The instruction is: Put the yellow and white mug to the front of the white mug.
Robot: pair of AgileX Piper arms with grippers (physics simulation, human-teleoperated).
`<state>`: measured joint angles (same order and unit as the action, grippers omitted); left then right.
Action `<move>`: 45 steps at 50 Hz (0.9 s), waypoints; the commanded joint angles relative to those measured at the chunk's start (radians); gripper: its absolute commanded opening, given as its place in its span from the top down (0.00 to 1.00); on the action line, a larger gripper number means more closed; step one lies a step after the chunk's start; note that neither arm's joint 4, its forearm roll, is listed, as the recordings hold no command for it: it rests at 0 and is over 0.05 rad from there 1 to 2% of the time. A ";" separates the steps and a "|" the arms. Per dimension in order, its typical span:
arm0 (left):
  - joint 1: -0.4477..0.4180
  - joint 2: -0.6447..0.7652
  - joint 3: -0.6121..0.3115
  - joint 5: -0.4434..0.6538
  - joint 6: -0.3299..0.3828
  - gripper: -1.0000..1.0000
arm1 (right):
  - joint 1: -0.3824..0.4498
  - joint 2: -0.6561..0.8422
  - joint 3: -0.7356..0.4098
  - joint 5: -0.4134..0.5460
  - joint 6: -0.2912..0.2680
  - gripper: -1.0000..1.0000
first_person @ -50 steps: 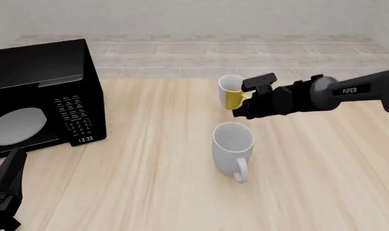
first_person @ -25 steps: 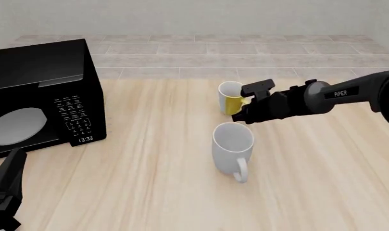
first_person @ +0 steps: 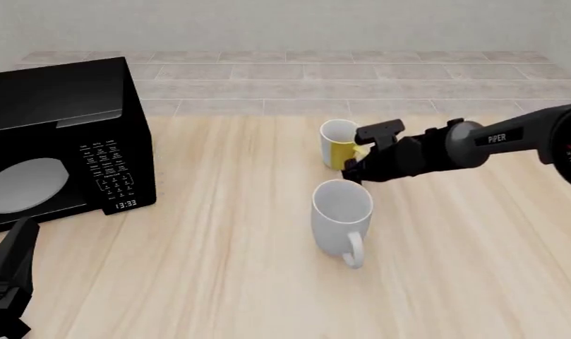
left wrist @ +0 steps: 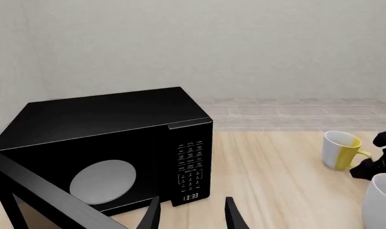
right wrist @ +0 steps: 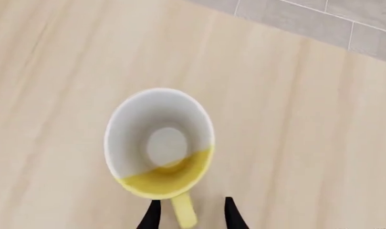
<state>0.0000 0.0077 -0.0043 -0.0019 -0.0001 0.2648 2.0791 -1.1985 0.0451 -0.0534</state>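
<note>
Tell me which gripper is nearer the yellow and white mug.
Right. The right gripper is at the yellow and white mug, its fingers either side of the yellow handle. The left gripper is far off, near the microwave.

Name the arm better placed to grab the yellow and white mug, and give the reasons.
Right. Its tool is open with the fingers straddling the handle of the yellow and white mug. The left tool hangs open by the microwave, far from both mugs.

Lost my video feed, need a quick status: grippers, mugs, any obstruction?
Right gripper open, fingers straddling the yellow and white mug handle. Left gripper open, idle near microwave. White mug stands nearer the arms than the target. Path clear.
</note>
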 commanded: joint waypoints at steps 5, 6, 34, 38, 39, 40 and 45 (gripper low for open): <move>0.000 0.000 0.000 0.000 0.000 0.00 | -0.009 0.003 0.001 0.008 0.005 0.00; 0.000 0.000 0.000 0.000 0.000 0.00 | -0.008 -0.001 0.003 0.009 0.005 0.00; 0.000 0.000 0.000 0.000 0.000 0.00 | -0.007 -0.248 0.088 0.035 -0.021 0.00; 0.000 0.000 0.000 0.000 0.000 0.00 | -0.002 -0.283 0.121 0.021 -0.026 0.00; 0.000 0.000 0.000 0.000 0.000 0.00 | -0.002 -0.290 0.126 0.019 -0.026 0.00; 0.000 0.000 0.000 0.000 0.000 0.00 | -0.002 -0.302 0.134 0.016 -0.027 0.00; 0.000 0.000 0.000 0.000 0.000 0.00 | 0.002 -0.383 0.185 -0.001 -0.025 0.00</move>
<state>0.0001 0.0077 -0.0043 -0.0019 -0.0001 0.2614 1.8088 -1.0820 0.0624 -0.0739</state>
